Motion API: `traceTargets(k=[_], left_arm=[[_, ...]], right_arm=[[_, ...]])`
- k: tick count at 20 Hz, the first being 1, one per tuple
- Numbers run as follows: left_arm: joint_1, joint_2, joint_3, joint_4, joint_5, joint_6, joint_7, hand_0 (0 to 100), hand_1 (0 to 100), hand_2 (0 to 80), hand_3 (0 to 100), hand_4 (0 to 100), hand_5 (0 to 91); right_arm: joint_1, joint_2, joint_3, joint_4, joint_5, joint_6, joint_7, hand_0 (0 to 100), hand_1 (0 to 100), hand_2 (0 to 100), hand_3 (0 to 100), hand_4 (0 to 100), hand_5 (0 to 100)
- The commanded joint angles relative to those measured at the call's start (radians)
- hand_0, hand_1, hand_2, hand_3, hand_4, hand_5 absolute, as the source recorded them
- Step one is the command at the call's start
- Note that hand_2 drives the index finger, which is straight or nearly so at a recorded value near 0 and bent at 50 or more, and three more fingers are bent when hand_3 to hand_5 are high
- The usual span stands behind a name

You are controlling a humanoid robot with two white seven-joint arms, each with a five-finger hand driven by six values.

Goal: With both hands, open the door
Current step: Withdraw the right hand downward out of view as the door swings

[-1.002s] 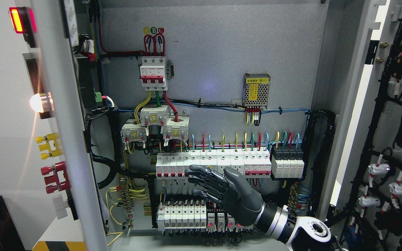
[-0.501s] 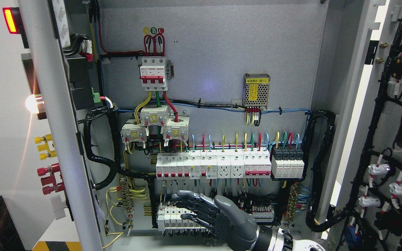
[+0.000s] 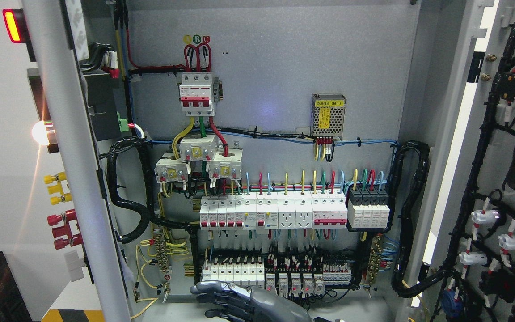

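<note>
The electrical cabinet stands with both doors swung out. The left door [image 3: 67,156] shows its grey edge at the picture's left. The right door [image 3: 458,134] hangs wide at the right, its inner face covered with wiring. My right hand [image 3: 221,298], dark grey, shows only at the bottom edge, below the lowest row of breakers. Its fingers [image 3: 204,290] are stretched out toward the left and hold nothing. It touches neither door. My left hand does not show.
Inside are a main breaker [image 3: 197,91], a long row of white breakers [image 3: 275,213], a mesh power supply [image 3: 328,115] and a thick black cable loom [image 3: 411,214]. The left door's front carries a red lamp [image 3: 10,24] and yellow and red terminals [image 3: 63,210].
My right hand has dropped from in front of the breaker rows down and leftward to the bottom edge. The left door swung slightly further out, then stayed still.
</note>
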Motion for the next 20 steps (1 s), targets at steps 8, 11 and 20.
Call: traceTargets(k=[8, 11, 20], left_arm=[[0.001, 0.003, -0.011, -0.002, -0.011, 0.001, -0.001, 0, 0, 0.0, 0, 0, 0.0], [0.002, 0.002, -0.011, -0.004, -0.011, 0.001, -0.001, 0, 0, 0.0, 0, 0, 0.0], [0.011, 0.005, -0.011, -0.007, -0.011, -0.001, -0.001, 0, 0, 0.0, 0, 0, 0.0]], right_arm=[[-0.002, 0.030, 0.193, -0.009, 0.010, 0.010, -0.001, 19, 0, 0, 0, 0, 0], [-0.010, 0.067, 0.190, 0.026, 0.011, 0.010, 0.000, 19, 0, 0, 0, 0, 0], [-0.031, 0.141, 0.190, 0.051, 0.013, 0.030, -0.001, 19, 0, 0, 0, 0, 0]])
